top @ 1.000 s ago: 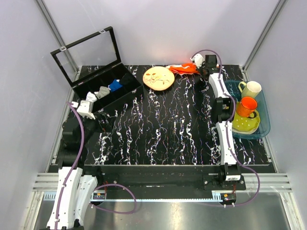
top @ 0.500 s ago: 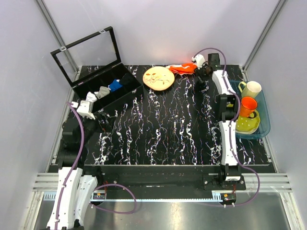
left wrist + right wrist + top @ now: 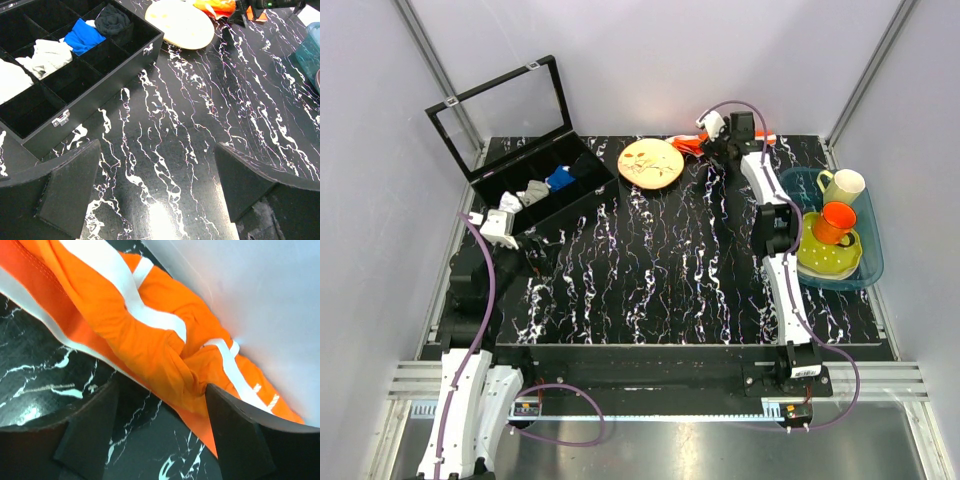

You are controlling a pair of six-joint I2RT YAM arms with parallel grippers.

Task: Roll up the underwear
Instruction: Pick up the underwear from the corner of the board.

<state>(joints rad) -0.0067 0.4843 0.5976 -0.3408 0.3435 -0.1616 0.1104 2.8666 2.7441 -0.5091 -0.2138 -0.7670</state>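
Orange cloth with white edging, the underwear (image 3: 150,340) lies bunched at the far edge of the table (image 3: 650,270), at about 1 o'clock in the top view, pushed up against the white wall (image 3: 250,290). The right gripper (image 3: 161,397) is right at it with its jaws spread wide and nothing in them. In its wrist view the near hem of the cloth lies between the two fingertips; whether either one touches the fabric, I cannot tell. From above, the right arm reaches from its base at 5 o'clock to that far edge. Its wrist covers the middle of the garment, so orange shows on both sides of it.

A cream plate (image 3: 651,163) with reddish marks sits at 12 o'clock, just beside the underwear on its 9 o'clock side; contact between them cannot be made out.

At 10 o'clock stands a black box (image 3: 582,200) with its lid (image 3: 500,110) raised. Its compartments hold small rolled garments: a white one (image 3: 10,80), a grey one (image 3: 47,55), a blue one (image 3: 82,36) and a black one (image 3: 112,20).

The left gripper (image 3: 157,165) hangs at 9 o'clock, near the box's front wall, with its jaws wide apart and empty. Only marbled tabletop shows between its fingers.

A blue tub (image 3: 875,245) at 3 o'clock holds a yellow-and-white mug (image 3: 842,185), an orange cup (image 3: 836,222) and a green dotted dish (image 3: 830,258).
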